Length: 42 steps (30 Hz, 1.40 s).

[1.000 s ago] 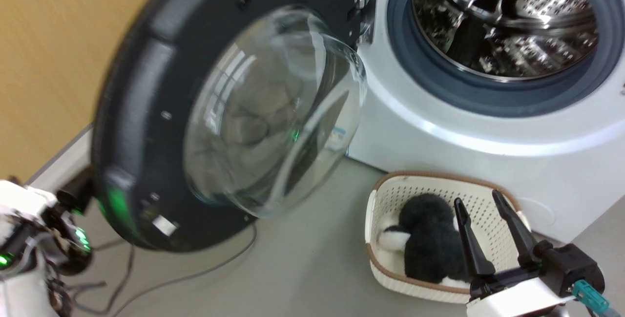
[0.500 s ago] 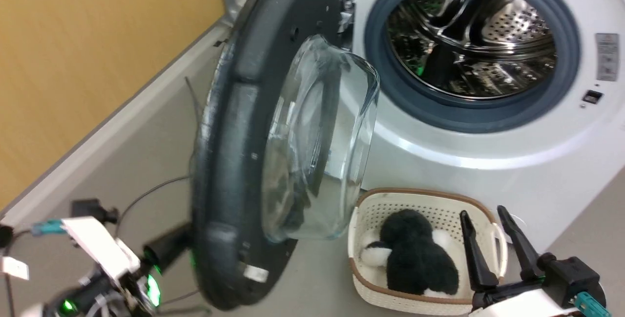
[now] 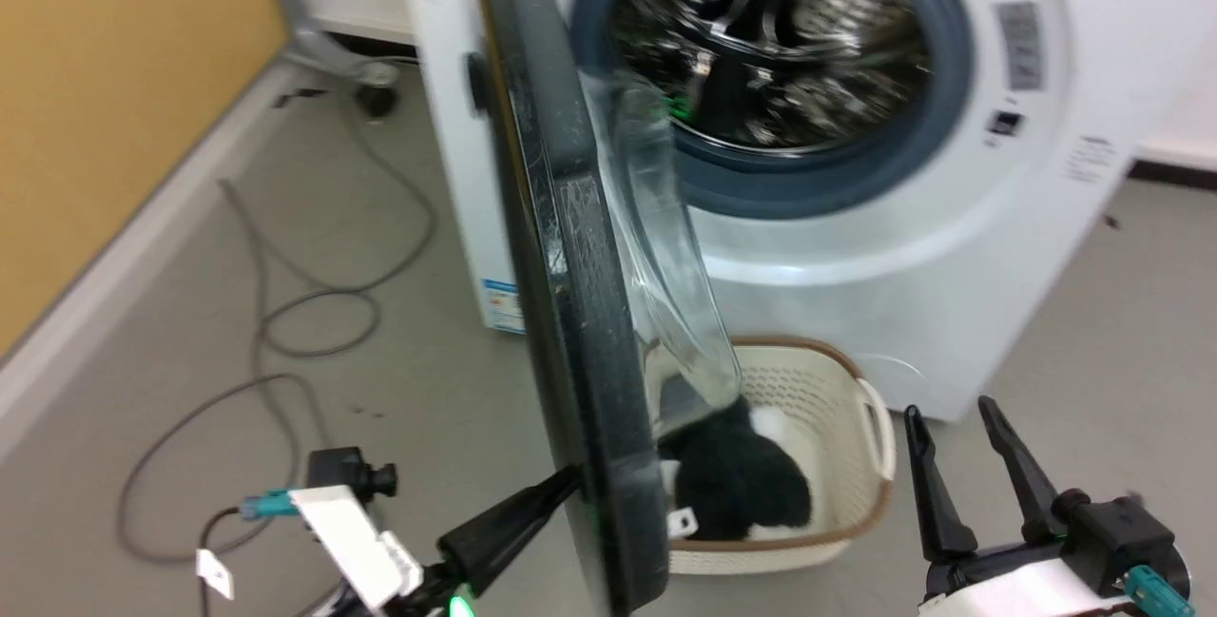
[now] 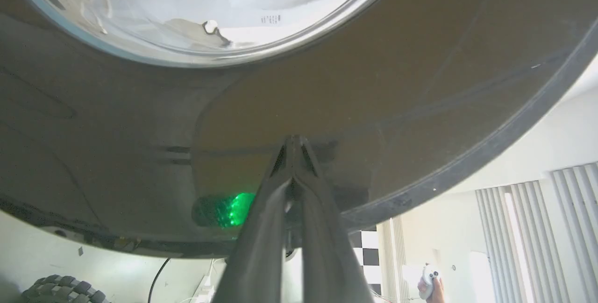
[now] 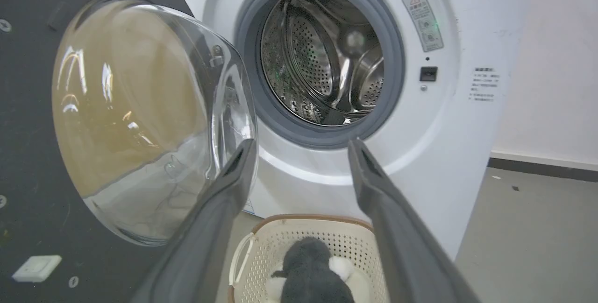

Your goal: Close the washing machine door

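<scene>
Left end effector (image 3: 567, 486) of mine has its two dark fingers pinched together with nothing between them, and in the left wrist view the joined tips (image 4: 293, 140) rest against the black outer face of the door (image 4: 420, 83), low down near its rim, where a green light (image 4: 224, 209) glows on the plastic. From my head the door (image 3: 570, 246) stands almost edge-on, swung out roughly square to the front of the washing machine (image 3: 856, 246) and hinged at the left of the opening, with its glass bowl (image 3: 666, 275) bulging toward the machine. The drum (image 3: 770, 47) lies uncovered inside its grey gasket (image 3: 818, 184), and a small blue sticker (image 3: 501, 305) sits at the machine's lower left corner. My right end effector (image 3: 951, 410) hangs well apart from the door with its fingers spread wide and nothing in them; along them I see the door's inner face (image 5: 28, 107), the drum (image 5: 327, 55) and, below, a cream basket (image 5: 280, 247). That basket (image 3: 837, 408) sits on the floor (image 3: 1093, 313) just in front of the machine, partly under the glass bowl, with a black and white soft toy (image 3: 737, 484) inside. Grey cables (image 3: 285, 313) loop over the floor to the left.
</scene>
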### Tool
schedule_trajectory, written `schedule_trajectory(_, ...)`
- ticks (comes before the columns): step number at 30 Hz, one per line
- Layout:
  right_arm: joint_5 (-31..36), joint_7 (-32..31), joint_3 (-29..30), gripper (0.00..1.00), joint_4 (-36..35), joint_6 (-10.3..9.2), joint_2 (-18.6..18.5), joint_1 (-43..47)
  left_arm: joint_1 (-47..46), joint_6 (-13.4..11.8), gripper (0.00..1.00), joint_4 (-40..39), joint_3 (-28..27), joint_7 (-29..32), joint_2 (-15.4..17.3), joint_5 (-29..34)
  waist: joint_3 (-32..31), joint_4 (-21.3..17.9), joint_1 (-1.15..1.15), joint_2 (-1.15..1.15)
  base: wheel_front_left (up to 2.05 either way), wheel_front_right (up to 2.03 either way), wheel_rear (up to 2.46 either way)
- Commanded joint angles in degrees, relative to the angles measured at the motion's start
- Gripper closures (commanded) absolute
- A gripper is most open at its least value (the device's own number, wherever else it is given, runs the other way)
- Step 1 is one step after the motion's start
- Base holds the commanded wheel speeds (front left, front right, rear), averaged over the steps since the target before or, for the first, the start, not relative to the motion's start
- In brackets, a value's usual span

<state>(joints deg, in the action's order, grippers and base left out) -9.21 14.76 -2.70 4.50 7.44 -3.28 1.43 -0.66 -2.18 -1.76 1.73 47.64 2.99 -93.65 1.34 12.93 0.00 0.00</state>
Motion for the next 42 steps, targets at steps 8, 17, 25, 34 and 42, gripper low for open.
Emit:
schedule_trajectory(8,0.3,0.2,0.4,0.0,-0.5,0.05,-0.4,-1.4,-5.7,2.3,1.0,6.2,9.3,-12.1,-0.1,-2.9,3.9,-11.1,0.0,0.0,0.0,0.0,0.0)
schedule_trajectory(17,0.1,0.2,0.4,0.0,-1.0,0.05,-0.3,-2.9,-15.9,4.7,1.0,13.8,14.5,-24.2,-0.1,-5.4,7.4,-20.3,0.0,0.0,0.0,0.0,0.0)
schedule_trajectory(25,-0.8,0.2,0.2,0.0,-0.9,0.05,0.1,-4.1,-26.1,4.5,1.0,21.5,16.1,-36.7,-0.1,-6.1,10.1,-26.8,0.0,0.0,0.0,0.0,0.0)
schedule_trajectory(34,-1.4,0.2,-0.5,0.0,-0.5,0.05,0.3,-4.4,-34.9,7.4,1.0,29.9,17.0,-44.6,-0.1,-7.3,11.1,-30.4,0.0,0.0,0.0,0.0,0.0)
schedule_trajectory(42,-1.6,0.2,0.2,0.0,-0.8,0.05,0.4,-4.0,-35.4,9.3,1.0,32.6,20.9,-44.8,0.1,-6.1,9.7,-27.7,0.0,0.0,0.0,0.0,0.0)
